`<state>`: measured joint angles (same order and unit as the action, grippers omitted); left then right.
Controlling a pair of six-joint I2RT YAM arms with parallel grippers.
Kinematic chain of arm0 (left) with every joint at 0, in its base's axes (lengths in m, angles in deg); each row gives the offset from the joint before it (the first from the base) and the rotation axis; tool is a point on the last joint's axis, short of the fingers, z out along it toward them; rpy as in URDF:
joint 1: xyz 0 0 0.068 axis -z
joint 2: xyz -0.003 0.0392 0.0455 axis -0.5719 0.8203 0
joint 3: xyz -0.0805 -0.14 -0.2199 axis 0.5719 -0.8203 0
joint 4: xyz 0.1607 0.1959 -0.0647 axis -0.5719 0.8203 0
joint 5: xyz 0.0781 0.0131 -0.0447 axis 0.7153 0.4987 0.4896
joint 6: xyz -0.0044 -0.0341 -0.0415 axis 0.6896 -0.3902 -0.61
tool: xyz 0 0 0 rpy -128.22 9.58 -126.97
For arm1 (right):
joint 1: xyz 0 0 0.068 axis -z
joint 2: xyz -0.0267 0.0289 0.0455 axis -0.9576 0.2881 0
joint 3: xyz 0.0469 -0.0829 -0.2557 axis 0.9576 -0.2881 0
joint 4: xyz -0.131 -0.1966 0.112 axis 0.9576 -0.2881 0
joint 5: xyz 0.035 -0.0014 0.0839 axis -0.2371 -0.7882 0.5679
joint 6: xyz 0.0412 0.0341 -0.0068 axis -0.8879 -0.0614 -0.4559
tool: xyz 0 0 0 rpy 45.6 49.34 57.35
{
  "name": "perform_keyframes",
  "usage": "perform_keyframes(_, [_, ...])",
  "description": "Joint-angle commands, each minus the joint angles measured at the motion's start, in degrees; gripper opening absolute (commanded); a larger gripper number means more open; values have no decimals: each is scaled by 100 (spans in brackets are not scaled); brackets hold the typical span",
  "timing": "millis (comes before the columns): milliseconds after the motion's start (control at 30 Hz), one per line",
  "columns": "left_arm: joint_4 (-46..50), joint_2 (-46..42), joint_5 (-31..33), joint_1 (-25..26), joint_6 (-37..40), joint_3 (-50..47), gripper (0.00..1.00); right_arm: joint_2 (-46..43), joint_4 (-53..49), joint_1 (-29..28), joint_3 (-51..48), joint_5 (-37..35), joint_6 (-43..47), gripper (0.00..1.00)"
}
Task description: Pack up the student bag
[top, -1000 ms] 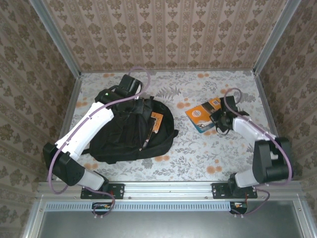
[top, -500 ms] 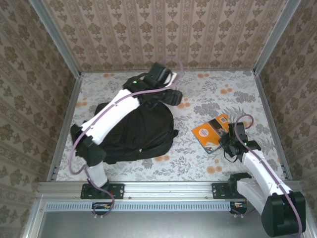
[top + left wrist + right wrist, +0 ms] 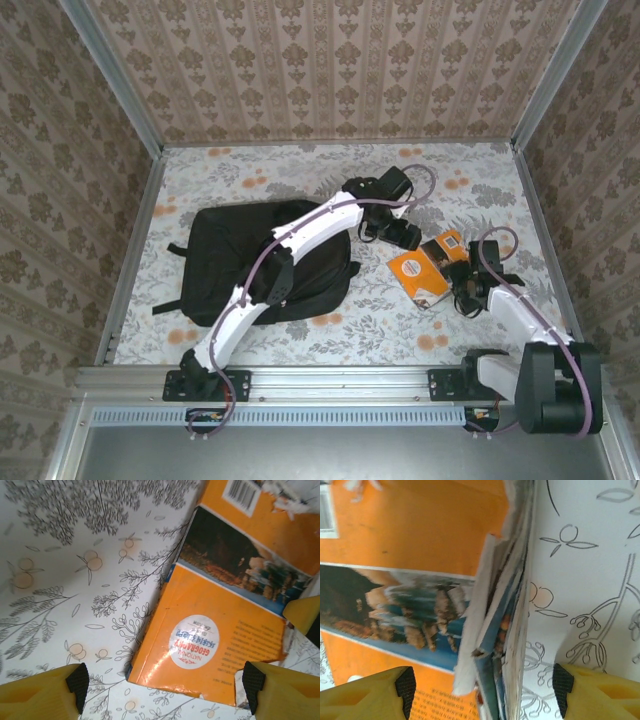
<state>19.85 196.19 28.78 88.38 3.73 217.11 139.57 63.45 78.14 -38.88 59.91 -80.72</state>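
The student bag [image 3: 235, 265], large, black and soft, lies flat on the left half of the table. My left arm reaches across it, and my left gripper [image 3: 404, 233] hangs open over the near corner of an orange geography book [image 3: 215, 635], with its fingers [image 3: 50, 692] either side of that corner. The orange book [image 3: 428, 270] lies right of the bag with a second one under it. My right gripper [image 3: 463, 292] is open at the book's right side, straddling the ragged page edges [image 3: 505, 625] of the stack.
Metal rails [image 3: 135, 250] and patterned walls close in the floral table on three sides. Bare tabletop [image 3: 380, 330] lies between the bag and the arm bases, and more along the back [image 3: 300, 165].
My left arm has swung from the bag's top to the right, over the books, and its jaws have opened. The right gripper has opened too, and the books have slid nearer.
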Motion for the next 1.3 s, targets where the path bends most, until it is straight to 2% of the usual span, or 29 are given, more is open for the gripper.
perform_keyframes(0, [-107,92,-400,11,-222,205,84,231,733,91,-141,596,-204,75])
perform_keyframes(300, [-210,583,-446,58,-467,178,85,779,1147,289,-42,817,-199,74])
perform_keyframes(600, [-455,699,-750,47,-616,-35,85,1384,1666,320,135,1486,9,73])
perform_keyframes(767, [-470,777,-1180,85,-704,-78,84,1527,1922,313,292,1910,43,72])
perform_keyframes(933, [-455,749,-1381,87,-715,-271,83,1655,1874,311,467,2167,79,71])
perform_keyframes(1267, [-446,577,-1438,82,-618,-705,82,1376,1181,196,923,2092,435,72])
